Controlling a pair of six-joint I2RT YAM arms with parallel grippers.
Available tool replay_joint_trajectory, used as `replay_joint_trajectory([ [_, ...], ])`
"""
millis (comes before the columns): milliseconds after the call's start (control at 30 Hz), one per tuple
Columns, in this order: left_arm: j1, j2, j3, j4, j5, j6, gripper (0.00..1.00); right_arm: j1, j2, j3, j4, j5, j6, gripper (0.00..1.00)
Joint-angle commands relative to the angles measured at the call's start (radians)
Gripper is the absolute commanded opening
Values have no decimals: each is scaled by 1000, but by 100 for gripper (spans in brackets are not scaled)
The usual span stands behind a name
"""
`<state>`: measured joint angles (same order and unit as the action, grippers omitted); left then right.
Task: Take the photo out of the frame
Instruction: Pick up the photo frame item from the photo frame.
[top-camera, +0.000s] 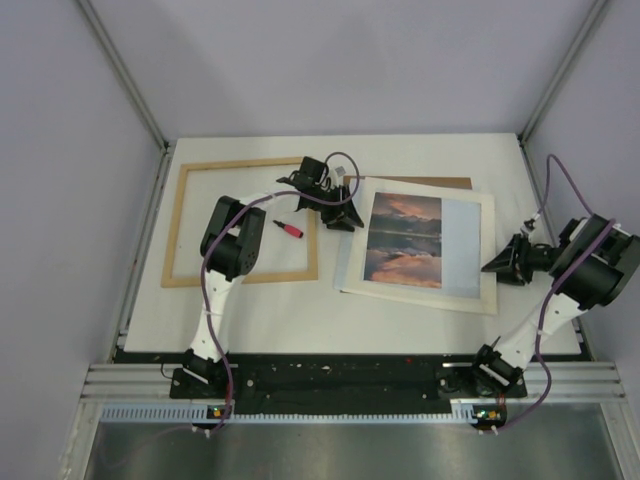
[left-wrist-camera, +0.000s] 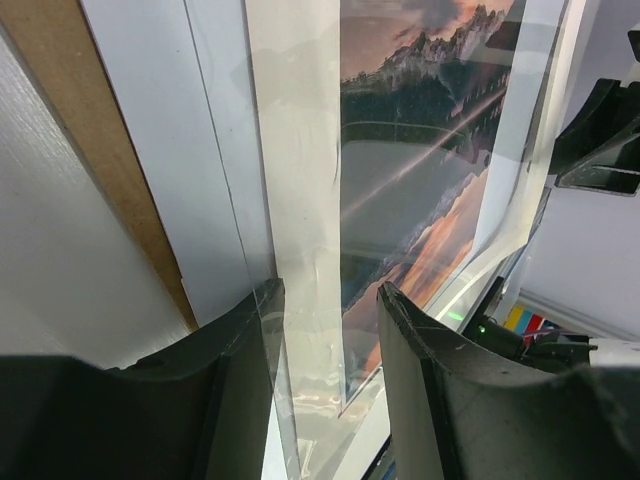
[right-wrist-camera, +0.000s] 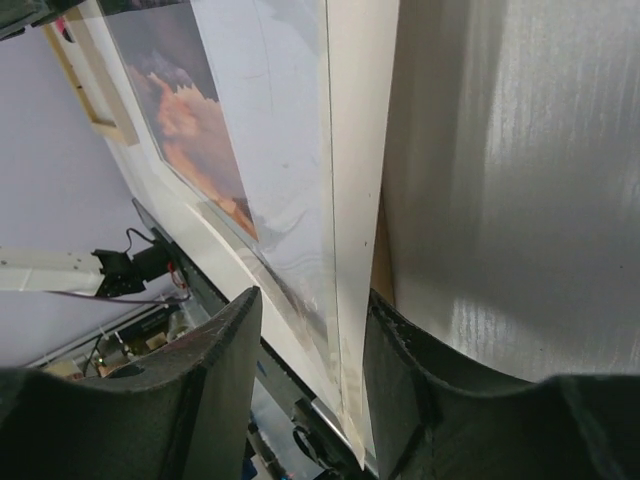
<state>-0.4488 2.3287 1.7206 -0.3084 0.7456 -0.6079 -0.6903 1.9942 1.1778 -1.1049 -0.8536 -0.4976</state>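
Fingers (left-wrist-camera: 230, 390) of left gripper (left-wrist-camera: 328, 290) sat apart over left border of white rectangular sunset-print photo (top-camera: 405, 240); right gripper (right-wrist-camera: 315, 300) fingers apart, straddling its right edge.

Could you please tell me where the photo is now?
In the top view the photo lies right of centre, between the left end effector and the right end effector, a brown board showing past its far edge.
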Motion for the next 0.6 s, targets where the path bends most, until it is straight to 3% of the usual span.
replay_joint_trajectory([
  [0, -19, 14, 27, 29, -3, -1, 49, 3, -32, 31, -3, -90, -13, 43],
  [433, -53, 47, 94, -31, -32, 22, 48, 63, -12, 39, 20, -90, -2, 40],
  [567, -56, 52, 106, -38, -37, 26, 48, 64, -21, 51, 20, -81, -1, 30],
])
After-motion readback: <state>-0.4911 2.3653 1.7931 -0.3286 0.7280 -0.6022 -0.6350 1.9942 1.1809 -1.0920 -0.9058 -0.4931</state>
